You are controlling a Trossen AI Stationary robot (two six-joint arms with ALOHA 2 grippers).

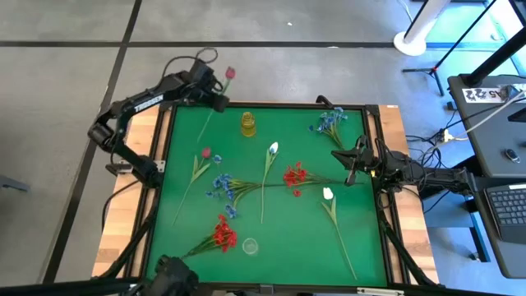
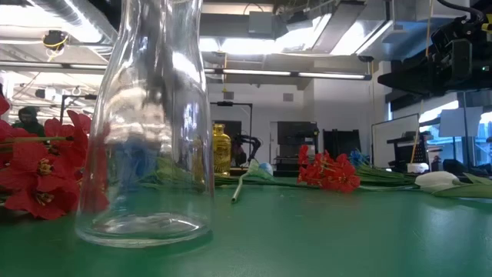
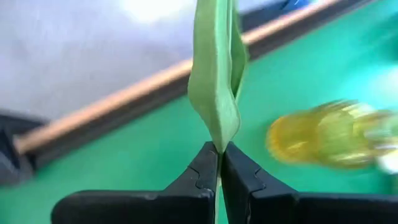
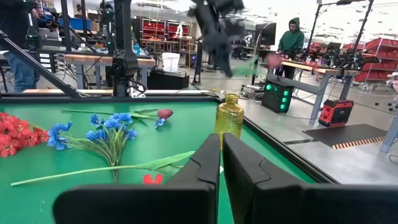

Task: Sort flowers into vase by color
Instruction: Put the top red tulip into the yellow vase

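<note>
High view: left gripper (image 1: 215,99) pinched on a dark pink tulip (image 1: 229,73) stem near the yellow vase (image 1: 248,123) | right gripper (image 1: 352,161) closed, empty, at the table's right edge | both vases look empty; seven flowers remain on the green mat (image 1: 296,222), sorting barely begun.

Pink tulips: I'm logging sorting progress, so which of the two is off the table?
The pink tulip clamped in the left pincer beyond the mat's corner; the other pink tulip lies on the mat.
</note>
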